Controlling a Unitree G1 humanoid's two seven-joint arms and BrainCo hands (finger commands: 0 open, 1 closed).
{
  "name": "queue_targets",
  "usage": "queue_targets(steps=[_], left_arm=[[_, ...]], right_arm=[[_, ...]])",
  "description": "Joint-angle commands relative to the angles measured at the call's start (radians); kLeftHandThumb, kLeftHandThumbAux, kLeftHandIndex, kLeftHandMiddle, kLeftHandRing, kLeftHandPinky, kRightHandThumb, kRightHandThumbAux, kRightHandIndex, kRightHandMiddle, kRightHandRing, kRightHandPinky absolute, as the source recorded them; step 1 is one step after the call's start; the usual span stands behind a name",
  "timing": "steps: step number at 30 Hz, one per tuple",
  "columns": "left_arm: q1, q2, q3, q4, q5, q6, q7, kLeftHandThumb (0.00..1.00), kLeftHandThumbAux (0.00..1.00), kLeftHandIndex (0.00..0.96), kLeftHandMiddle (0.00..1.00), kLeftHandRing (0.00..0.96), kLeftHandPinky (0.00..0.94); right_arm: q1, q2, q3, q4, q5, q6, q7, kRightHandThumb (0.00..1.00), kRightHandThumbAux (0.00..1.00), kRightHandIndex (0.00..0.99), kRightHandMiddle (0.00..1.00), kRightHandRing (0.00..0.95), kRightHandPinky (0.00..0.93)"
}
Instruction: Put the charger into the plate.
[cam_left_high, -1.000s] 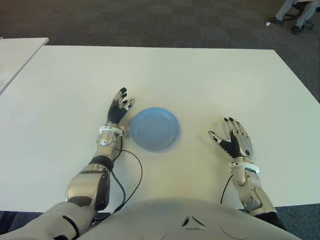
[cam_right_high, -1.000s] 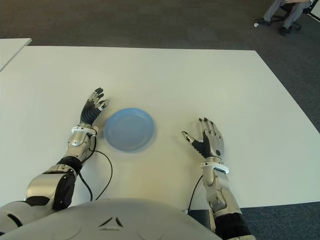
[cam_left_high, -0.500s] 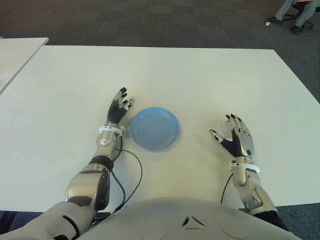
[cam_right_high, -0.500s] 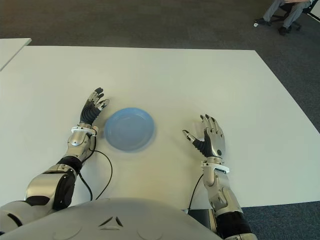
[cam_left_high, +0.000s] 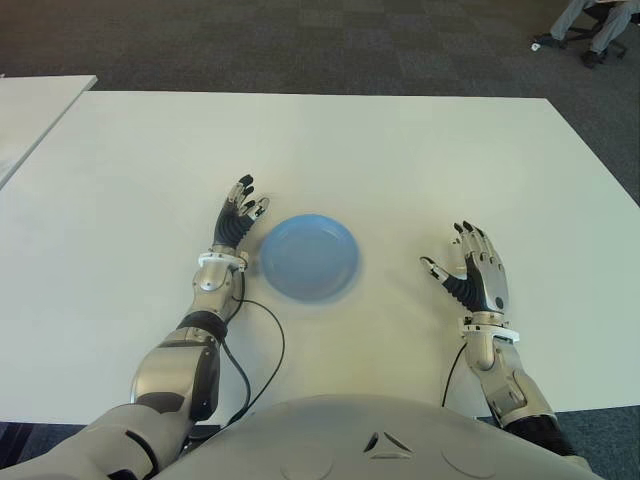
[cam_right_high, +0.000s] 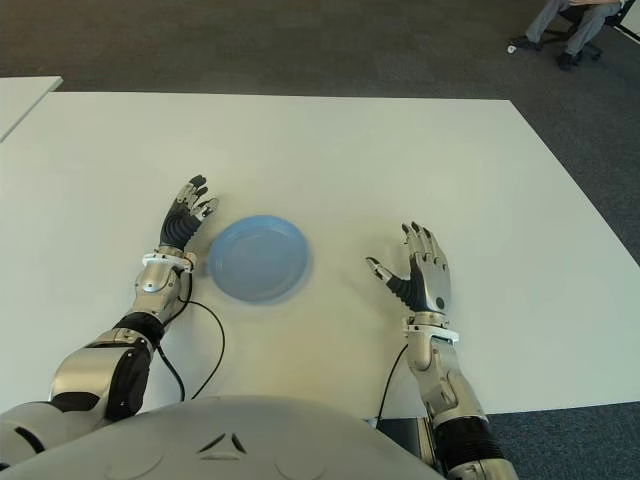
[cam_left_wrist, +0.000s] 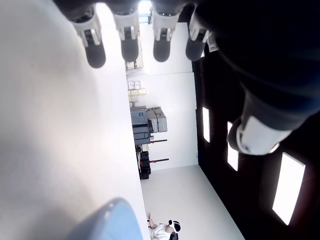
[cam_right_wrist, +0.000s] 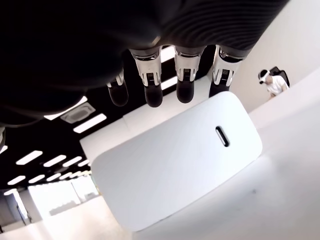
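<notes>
A blue plate (cam_left_high: 308, 257) lies bare on the white table (cam_left_high: 400, 150), near its middle. My left hand (cam_left_high: 240, 213) shows just left of the plate, fingers (cam_left_wrist: 127, 42) straight and spread, holding nothing; the plate's rim (cam_left_wrist: 107, 225) shows in its wrist view. My right hand (cam_left_high: 465, 272) stands to the plate's right, back toward the camera, fingers open. In the right wrist view a white rounded charger (cam_right_wrist: 175, 160) with a small slot port stands on the table close beside the extended fingers (cam_right_wrist: 182, 80), apart from them. I cannot pick the charger out in the eye views.
A black cable (cam_left_high: 268, 345) loops on the table beside my left forearm. A second white table (cam_left_high: 30, 110) stands at the far left. A seated person's legs and a chair (cam_left_high: 590, 25) are on the dark carpet at the far right.
My right hand has risen slightly, still open. The left hand and the plate have not moved.
</notes>
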Motion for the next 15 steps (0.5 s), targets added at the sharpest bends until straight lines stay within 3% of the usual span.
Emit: queue_targets(steps=[1, 15], left_arm=[[0.090, -0.017, -0.009, 0.049, 0.004, 0.053, -0.012, 0.154, 0.576, 0.000, 0.054, 0.074, 0.128], [0.093, -0.018, -0.011, 0.044, 0.005, 0.050, -0.010, 0.148, 0.590, 0.000, 0.055, 0.071, 0.125]], right_arm=[[-0.006, 0.017, 0.016, 0.072, 0.024, -0.059, -0.021, 0.337, 0.236, 0.000, 0.000, 0.000, 0.019], [-0.044, 0.023, 0.015, 0.135, 0.025, -0.132, -0.057, 0.322, 0.272, 0.000, 0.000, 0.000, 0.042]])
